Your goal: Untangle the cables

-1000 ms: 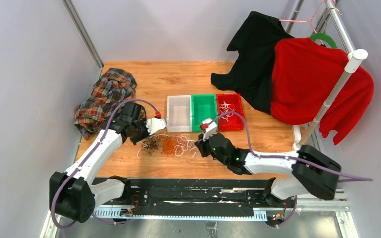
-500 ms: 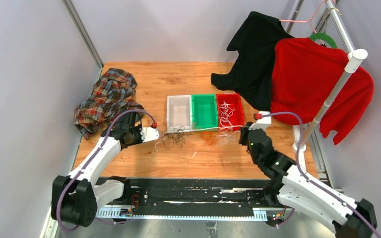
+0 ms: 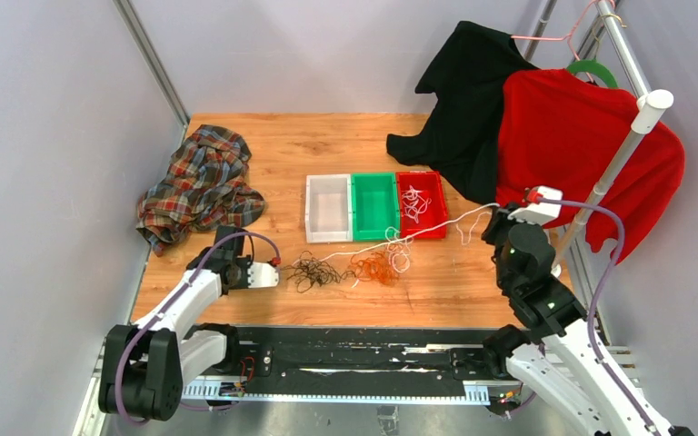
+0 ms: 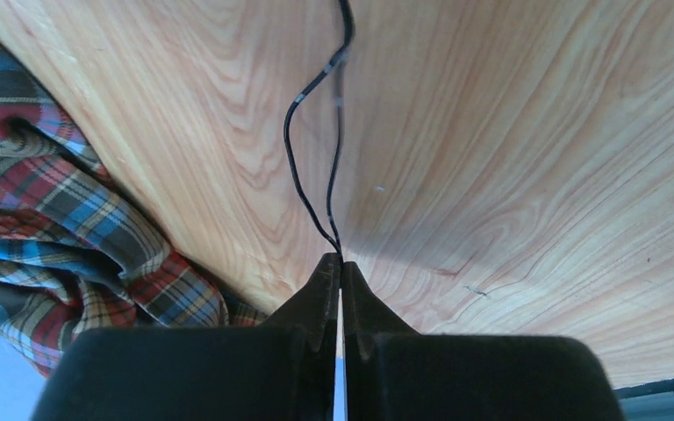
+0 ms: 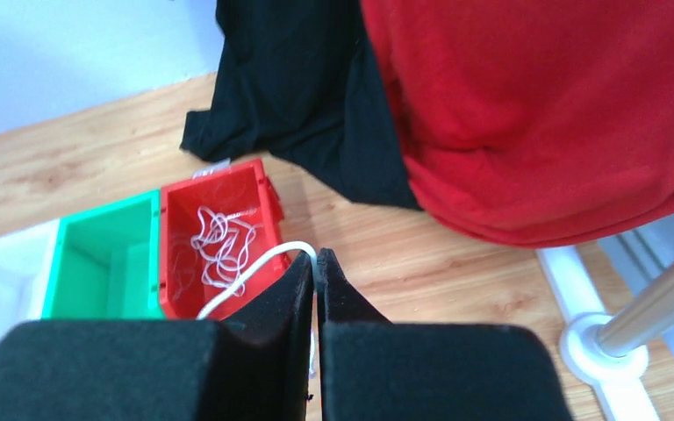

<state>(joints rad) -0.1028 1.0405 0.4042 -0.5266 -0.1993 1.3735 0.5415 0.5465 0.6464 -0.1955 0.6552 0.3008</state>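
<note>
While the left gripper, clamped on a black cable, anchors the cables heaped just near of the bins, the right gripper, pinched on a white cable, holds it taut rightward, apparently to separate strands

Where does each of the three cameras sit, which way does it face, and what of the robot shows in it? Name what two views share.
Top external: above and behind the bases, looking down on the table; left arm and right arm show.
Left wrist: low over the table; shut left gripper pinches a black cable.
Right wrist: raised, looking down at the red bin; shut right gripper pinches a white cable.
Shared: top and right wrist both show that bin and cable.
</note>
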